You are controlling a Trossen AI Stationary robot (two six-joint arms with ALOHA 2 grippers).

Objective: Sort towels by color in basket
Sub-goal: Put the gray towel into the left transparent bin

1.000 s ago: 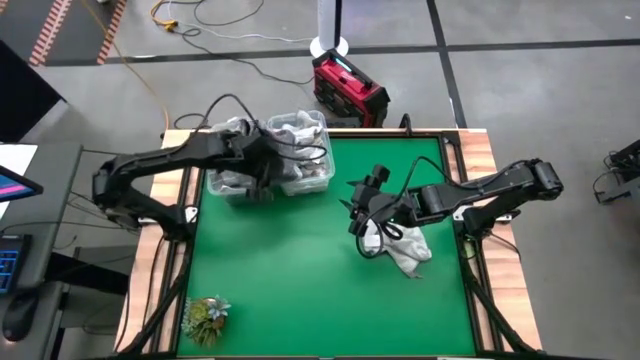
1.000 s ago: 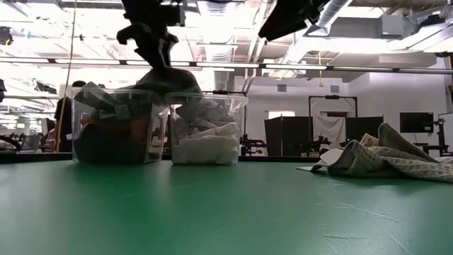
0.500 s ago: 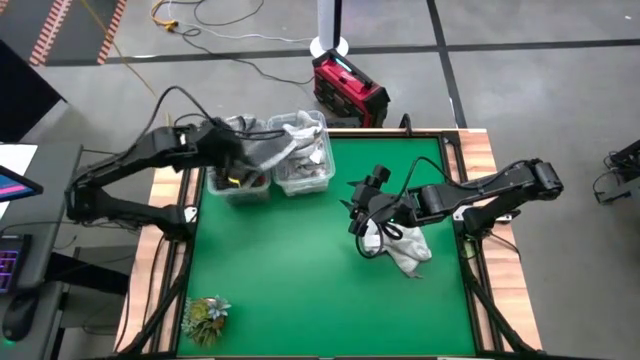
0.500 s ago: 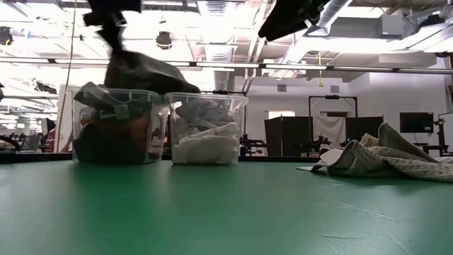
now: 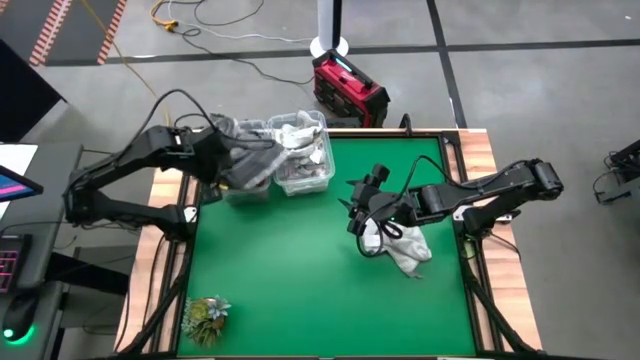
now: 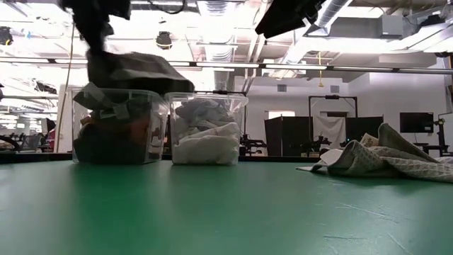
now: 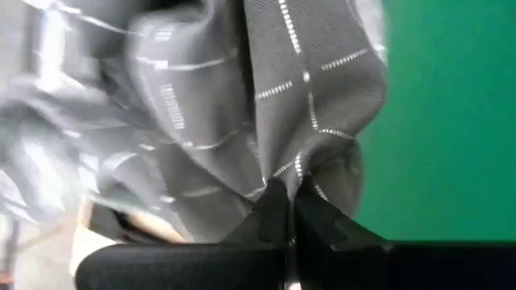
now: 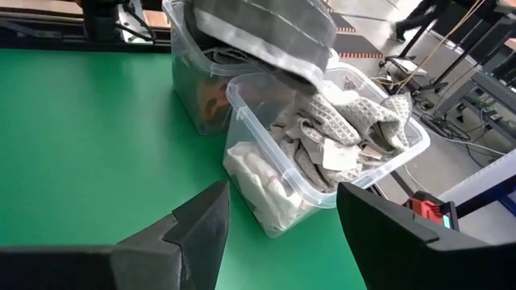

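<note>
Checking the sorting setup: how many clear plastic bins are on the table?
2, side by side at the table's far left corner: the left bin holds dark and orange cloth, the right bin holds pale towels. None seem hidden.

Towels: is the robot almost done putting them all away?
Nearly. Both clear bins already hold piles of towels. The left gripper is shut on a grey plaid towel over the bins. One light towel still lies on the green mat, beneath the open right gripper.
</note>
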